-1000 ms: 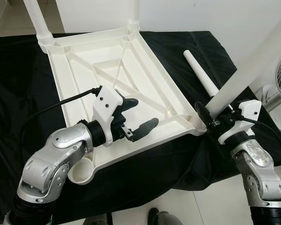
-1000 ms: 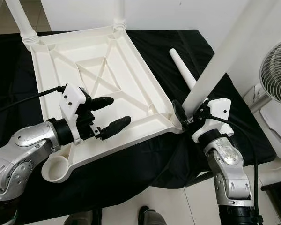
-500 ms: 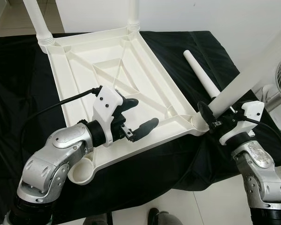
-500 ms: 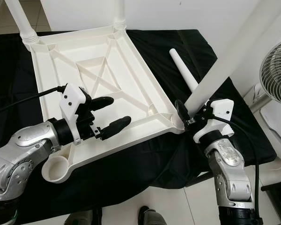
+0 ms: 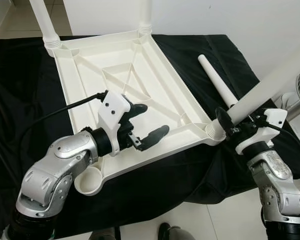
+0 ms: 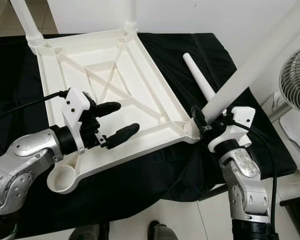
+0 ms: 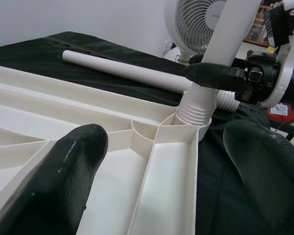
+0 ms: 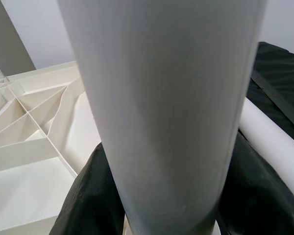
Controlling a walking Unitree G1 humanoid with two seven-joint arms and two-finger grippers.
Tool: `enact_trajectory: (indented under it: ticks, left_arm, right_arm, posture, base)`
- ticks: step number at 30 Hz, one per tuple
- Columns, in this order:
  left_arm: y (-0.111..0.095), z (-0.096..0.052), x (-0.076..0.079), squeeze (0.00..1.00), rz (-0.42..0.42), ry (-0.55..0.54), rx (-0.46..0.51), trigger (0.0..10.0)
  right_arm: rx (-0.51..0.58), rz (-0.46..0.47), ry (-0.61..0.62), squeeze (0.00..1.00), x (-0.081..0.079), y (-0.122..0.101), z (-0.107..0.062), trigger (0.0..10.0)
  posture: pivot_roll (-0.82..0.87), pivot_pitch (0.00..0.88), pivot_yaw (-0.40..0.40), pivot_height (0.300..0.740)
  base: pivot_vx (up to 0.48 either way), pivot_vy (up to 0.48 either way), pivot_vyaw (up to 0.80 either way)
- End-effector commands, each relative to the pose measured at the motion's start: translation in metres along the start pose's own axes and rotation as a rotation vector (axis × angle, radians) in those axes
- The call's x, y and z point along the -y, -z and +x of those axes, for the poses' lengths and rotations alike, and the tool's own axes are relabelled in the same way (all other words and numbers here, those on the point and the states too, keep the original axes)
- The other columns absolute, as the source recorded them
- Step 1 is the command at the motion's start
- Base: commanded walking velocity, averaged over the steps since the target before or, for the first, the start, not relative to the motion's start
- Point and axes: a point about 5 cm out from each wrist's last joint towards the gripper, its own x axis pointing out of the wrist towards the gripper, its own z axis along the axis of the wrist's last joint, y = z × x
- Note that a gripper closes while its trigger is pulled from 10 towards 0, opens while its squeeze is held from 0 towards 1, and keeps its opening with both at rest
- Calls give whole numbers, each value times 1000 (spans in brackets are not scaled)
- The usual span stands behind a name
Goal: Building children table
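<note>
I can read no text, label, brand or number anywhere here. There is a small mark on the hub of the fan (image 7: 213, 19) seen from my left wrist, but it is too blurred to make out.

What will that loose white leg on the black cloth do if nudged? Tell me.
The loose leg is a smooth round tube lying flat, so it would probably roll sideways. It looks like stiff, hollow plastic, likely light. The black cloth may slow it slightly.
</note>
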Motion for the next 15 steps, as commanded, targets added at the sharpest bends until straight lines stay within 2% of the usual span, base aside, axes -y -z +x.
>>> enact_trajectory:
  ticks: [1, 15]
  left_arm:
    - [-1, -1, 2, 0, -3, -21, -1, 10000]
    - [0, -3, 3, 0, -15, -35, -5, 10000]
  right_arm:
    - [-106, 26, 35, 0, 3, 20, -6, 10000]
    - [-113, 17, 56, 0, 1, 21, -5, 10000]
  posture:
    - [79, 230, -15, 740]
    - [84, 246, -24, 740]
  base:
    - [0, 0, 0]
    - [0, 0, 0]
